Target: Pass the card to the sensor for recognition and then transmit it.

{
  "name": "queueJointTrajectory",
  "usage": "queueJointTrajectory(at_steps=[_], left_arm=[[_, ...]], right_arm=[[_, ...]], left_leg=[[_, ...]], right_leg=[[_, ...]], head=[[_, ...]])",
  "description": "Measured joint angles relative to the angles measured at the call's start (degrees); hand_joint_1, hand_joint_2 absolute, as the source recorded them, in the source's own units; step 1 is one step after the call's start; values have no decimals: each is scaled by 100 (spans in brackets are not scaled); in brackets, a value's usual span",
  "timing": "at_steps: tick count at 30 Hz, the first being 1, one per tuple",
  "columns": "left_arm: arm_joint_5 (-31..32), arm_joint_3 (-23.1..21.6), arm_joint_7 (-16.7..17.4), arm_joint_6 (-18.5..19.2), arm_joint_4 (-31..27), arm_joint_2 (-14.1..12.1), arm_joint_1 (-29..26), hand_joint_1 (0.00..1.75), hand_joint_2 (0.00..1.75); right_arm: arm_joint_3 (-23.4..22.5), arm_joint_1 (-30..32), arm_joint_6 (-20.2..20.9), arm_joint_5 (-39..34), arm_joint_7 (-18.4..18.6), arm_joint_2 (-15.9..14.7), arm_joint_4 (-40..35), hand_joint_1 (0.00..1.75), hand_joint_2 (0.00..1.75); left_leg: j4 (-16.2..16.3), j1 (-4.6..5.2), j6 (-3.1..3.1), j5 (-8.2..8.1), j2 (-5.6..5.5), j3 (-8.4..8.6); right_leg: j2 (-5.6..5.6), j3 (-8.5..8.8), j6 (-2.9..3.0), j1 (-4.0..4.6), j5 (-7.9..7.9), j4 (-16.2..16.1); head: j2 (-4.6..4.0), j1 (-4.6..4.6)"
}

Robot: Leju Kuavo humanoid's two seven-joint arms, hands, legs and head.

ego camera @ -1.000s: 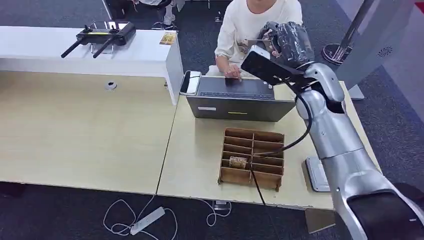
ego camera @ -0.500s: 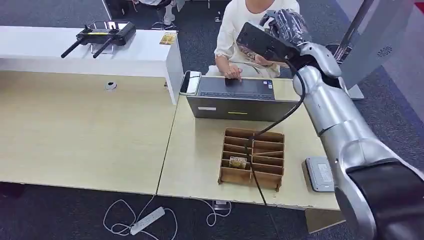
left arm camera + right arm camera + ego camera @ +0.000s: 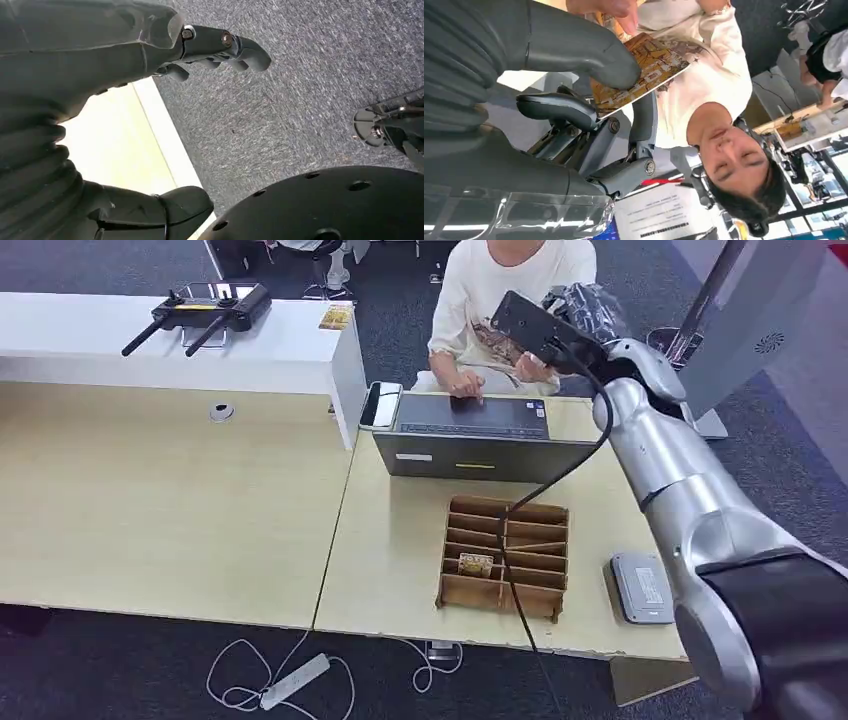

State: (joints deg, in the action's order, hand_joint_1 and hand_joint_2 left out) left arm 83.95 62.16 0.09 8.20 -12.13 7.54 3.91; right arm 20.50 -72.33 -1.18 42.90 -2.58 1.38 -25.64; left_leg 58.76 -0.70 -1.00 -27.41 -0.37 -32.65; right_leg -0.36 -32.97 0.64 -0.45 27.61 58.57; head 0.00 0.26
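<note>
Handover step, judging by the pose: right hand point(image 3: 574, 95) pinches the card point(image 3: 639, 75) between thumb and fingers, held out beyond the laptop point(image 3: 470, 435) toward the seated person point(image 3: 500, 280), whose hand point(image 3: 609, 7) touches the card's far edge. Sensor point(image 3: 640, 587) lies on the worktop point(image 3: 390, 540), nearer the robot than the laptop. Next: let go once the person grips. Left hand point(image 3: 150, 75) hangs with fingers apart, holding nothing.

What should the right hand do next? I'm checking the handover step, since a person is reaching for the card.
Probably hold steady, then loosen its grip. The right hand pinches the card between thumb and fingers, extended toward the seated person, whose fingers already touch the card's far edge. Releasing once they grip would likely finish the pass.
</note>
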Motion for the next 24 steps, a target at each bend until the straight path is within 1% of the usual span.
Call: queueJointTrajectory(at_steps=[4,5,6,7,8,9,10,11,12,13,14,15,16,24], left_arm=[[-17,0,0,2,0,-7,0,0,175],[-22,0,0,2,0,-9,-1,0,175],[-22,0,0,2,0,-13,-1,0,175],[-22,0,0,2,0,-15,-1,0,175],[-24,0,0,2,0,-15,-1,0,175],[-28,0,0,4,0,-15,-1,0,175],[-31,0,0,2,0,-17,-1,0,175],[-31,0,0,2,0,-17,-1,0,175],[-31,0,-4,2,0,-20,-1,0,175],[-33,0,-9,4,0,-20,-1,0,175],[-33,0,-11,4,0,-20,-1,0,175],[-33,0,-13,4,0,-22,-2,0,175],[-39,0,-13,4,0,-22,-2,0,175],[-63,2,-15,7,0,-24,-2,0,175]], right_arm=[[-9,-16,-9,15,28,0,92,168,175],[-9,-22,-11,26,37,0,114,162,175],[-9,-29,-11,31,37,0,131,161,175],[-9,-35,-13,31,50,0,153,150,175],[-9,-37,-15,33,50,0,166,143,175],[-9,-37,-20,35,52,0,175,143,175],[-9,-37,-28,42,52,0,181,134,175],[-9,-38,-31,39,55,0,190,122,175],[-9,-38,-41,42,55,0,201,122,175],[-9,-38,-48,44,61,0,205,117,175],[-9,-38,-61,55,68,0,208,66,175],[-9,-38,-79,68,72,0,210,49,175],[-9,-39,-90,85,77,0,214,0,175],[-20,-39,-109,127,103,0,236,0,175]], left_leg=[[0,0,1,1,0,0],[0,0,1,1,0,0],[0,0,1,1,0,0],[0,0,1,1,0,0],[0,0,1,1,0,0],[0,0,1,1,0,0],[0,0,1,1,0,0],[0,0,1,1,0,0],[0,0,1,1,0,0],[0,0,1,1,0,0],[0,0,1,1,0,0],[0,0,1,1,0,0],[0,0,1,1,0,0],[0,0,1,1,0,0]], right_leg=[[0,0,0,0,0,0],[0,0,0,0,0,0],[0,0,0,0,0,0],[0,0,0,0,0,0],[0,0,0,0,0,0],[0,0,0,0,0,0],[0,0,0,0,0,0],[0,0,0,0,0,0],[0,0,0,0,0,0],[0,0,0,0,0,0],[0,0,0,0,0,0],[0,0,0,0,0,0],[0,0,0,0,0,0],[0,0,0,0,0,0]], head=[[0,0],[0,-2],[0,0],[0,-2],[0,0],[0,0],[0,-2],[0,0],[0,0],[0,0],[0,0],[0,-2],[0,0],[0,0]])
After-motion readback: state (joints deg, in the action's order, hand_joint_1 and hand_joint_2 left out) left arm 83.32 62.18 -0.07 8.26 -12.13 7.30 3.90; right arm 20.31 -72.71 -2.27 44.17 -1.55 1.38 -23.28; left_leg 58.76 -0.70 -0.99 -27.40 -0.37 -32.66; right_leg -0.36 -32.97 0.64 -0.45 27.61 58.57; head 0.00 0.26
